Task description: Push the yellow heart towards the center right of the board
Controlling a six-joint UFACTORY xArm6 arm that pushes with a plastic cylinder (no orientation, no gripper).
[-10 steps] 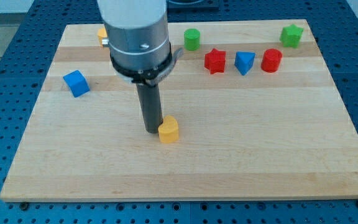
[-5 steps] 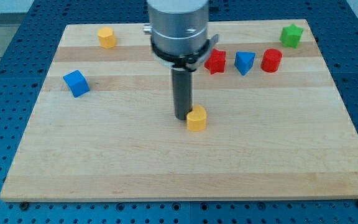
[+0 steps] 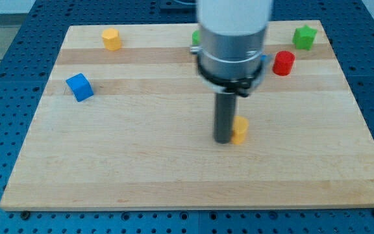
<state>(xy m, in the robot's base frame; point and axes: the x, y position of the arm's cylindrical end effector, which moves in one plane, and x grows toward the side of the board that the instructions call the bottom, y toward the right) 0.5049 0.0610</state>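
The yellow heart (image 3: pixel 240 130) lies on the wooden board (image 3: pixel 141 169), a little right of the board's middle. My tip (image 3: pixel 223 139) stands right against the heart's left side, touching it. The arm's grey body rises above the rod and hides part of the board's upper middle.
A yellow block (image 3: pixel 112 38) sits at the upper left. A blue cube (image 3: pixel 79 86) is at the left. A green block (image 3: pixel 196 38) peeks out left of the arm. A red cylinder (image 3: pixel 283 62) and a green star (image 3: pixel 304 36) are at the upper right.
My tip and the yellow heart have moved to the right together, from left of centre to right of centre. The arm now hides the red star and blue block.
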